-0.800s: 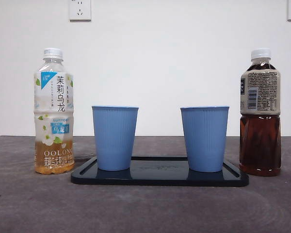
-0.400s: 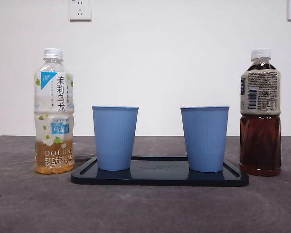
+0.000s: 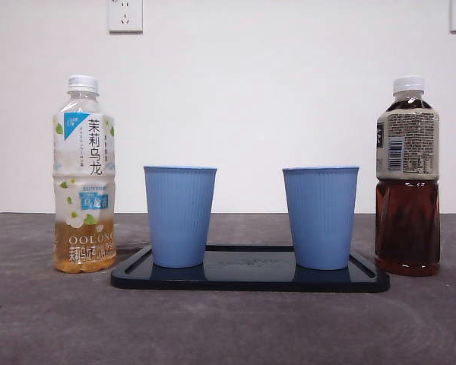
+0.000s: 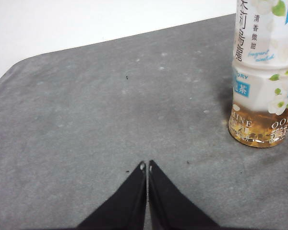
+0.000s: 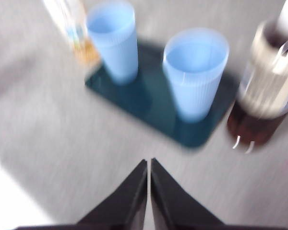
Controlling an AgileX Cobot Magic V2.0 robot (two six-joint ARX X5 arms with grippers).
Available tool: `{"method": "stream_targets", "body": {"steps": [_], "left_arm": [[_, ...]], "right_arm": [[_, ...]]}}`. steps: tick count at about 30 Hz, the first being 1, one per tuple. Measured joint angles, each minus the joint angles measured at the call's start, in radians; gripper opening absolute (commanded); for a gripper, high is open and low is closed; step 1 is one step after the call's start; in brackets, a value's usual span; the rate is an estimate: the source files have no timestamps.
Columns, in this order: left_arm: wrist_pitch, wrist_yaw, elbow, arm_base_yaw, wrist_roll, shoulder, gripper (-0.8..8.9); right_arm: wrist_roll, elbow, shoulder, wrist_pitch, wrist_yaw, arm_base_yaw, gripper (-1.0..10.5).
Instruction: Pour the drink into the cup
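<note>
Two cups (image 3: 180, 216) sit untouched; both grippers (image 4: 147, 166) (image 5: 149, 163) are pressed together, empty. Capped bottles (image 3: 407, 176) probably block pouring, though blur hides detail.

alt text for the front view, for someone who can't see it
Two blue cups stand upright on a dark tray, between a capped oolong bottle and a capped dark tea bottle on a grey table. No gripper shows.
</note>
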Motion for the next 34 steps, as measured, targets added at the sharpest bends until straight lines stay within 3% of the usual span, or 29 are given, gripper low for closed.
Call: {"method": "stream_targets", "body": {"steps": [3, 7, 13, 24, 34], "left_arm": [[0.0, 0.0, 0.0, 0.0, 0.0, 0.0, 0.07], [0.0, 0.0, 0.0, 0.0, 0.0, 0.0, 0.07], [0.0, 0.0, 0.0, 0.0, 0.0, 0.0, 0.07], [0.0, 0.0, 0.0, 0.0, 0.0, 0.0, 0.07], [0.0, 0.0, 0.0, 0.0, 0.0, 0.0, 0.07]], "right_arm": [[-0.045, -0.048, -0.069, 0.189, 0.018, -0.122, 0.1], [-0.091, -0.255, -0.185, 0.489, 0.018, -0.299, 0.1], [-0.126, -0.444, -0.293, 0.684, 0.068, -0.375, 0.1], [-0.149, -0.674, -0.444, 0.809, 0.174, -0.393, 0.1], [-0.15, -0.742, -0.486, 0.729, 0.184, -0.398, 0.1]]}}
